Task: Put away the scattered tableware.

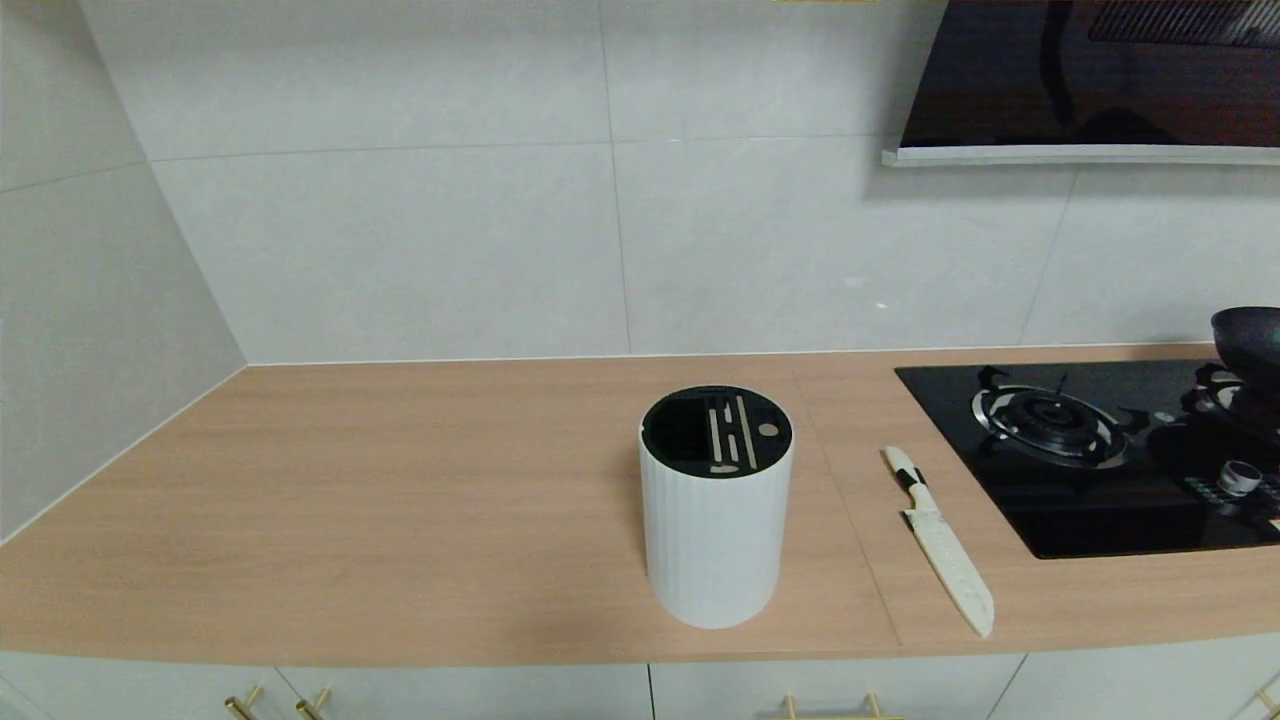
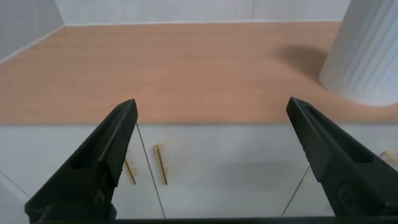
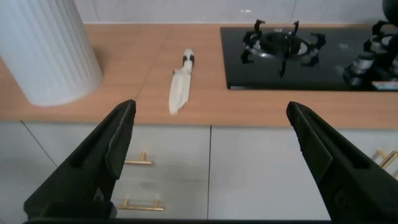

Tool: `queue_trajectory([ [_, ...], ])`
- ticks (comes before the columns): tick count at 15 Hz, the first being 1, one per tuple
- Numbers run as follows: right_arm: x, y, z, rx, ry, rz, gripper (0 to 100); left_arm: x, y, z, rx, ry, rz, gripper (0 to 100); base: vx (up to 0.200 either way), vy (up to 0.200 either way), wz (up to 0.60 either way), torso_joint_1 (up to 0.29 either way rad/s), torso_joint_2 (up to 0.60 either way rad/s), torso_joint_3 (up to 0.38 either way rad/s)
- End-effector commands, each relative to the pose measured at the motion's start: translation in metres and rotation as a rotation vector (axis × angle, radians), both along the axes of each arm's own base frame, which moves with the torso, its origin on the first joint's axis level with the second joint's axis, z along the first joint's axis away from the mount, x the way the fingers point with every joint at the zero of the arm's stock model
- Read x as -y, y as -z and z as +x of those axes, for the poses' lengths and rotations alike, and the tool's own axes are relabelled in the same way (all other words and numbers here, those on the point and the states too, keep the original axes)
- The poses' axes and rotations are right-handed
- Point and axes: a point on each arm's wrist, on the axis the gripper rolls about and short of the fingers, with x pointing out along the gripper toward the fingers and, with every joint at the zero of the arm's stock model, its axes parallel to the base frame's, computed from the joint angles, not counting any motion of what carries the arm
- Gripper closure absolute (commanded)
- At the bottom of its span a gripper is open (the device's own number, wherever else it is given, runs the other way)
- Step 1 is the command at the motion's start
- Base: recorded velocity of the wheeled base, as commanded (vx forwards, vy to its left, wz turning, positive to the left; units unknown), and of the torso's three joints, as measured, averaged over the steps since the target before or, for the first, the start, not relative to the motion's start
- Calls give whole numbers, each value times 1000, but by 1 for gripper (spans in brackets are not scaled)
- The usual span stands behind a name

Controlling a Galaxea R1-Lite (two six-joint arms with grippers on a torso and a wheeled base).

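Kitchen counter [image 1: 400,500] seen from the front. A white ribbed holder [image 1: 715,520] stands upright near the counter's front edge. From above, the head view gives its black top, cut with narrow slots and one wider opening. The two wrist views, set lower, give its ribbed wall instead.

The knife [image 1: 940,545] lies flat on the counter to the holder's right, apart from it, between the holder and the black stove [image 1: 1090,480]. Its pale handle, crossed by a black band, points toward the tiled wall, and its speckled blade points toward the front edge. The right wrist view shows the same knife end-on, with the holder on one side of it and the stove's burners on the other.

The left gripper [image 2: 211,106] hangs in front of the counter edge, its fingers spread wide with nothing between them. Below it are white cabinet doors with brass handles [image 2: 160,165], and the holder's base is off to one side. The right gripper [image 3: 210,106] is likewise splayed and empty, held before the cabinet fronts and facing the knife.

The head view adds a dark hood [image 1: 1090,80] above the stove and a dark pot [image 1: 1248,340] on the far burner.
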Motion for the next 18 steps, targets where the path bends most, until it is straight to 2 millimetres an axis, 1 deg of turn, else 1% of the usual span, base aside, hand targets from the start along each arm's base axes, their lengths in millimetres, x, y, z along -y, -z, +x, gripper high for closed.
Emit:
queue_trajectory([
  [1,0,0,0,-2,-1,0,0,0,0,0,0,-1,0,0,0,0,0,286,-608,-320],
  [8,0,0,0,-2,-1,0,0,0,0,0,0,0,0,0,0,0,0,207,-426,-224],
  [18,0,0,0,0,-4,-12,0,0,0,0,0,-1,3,0,0,0,0,7,-13,-7],
])
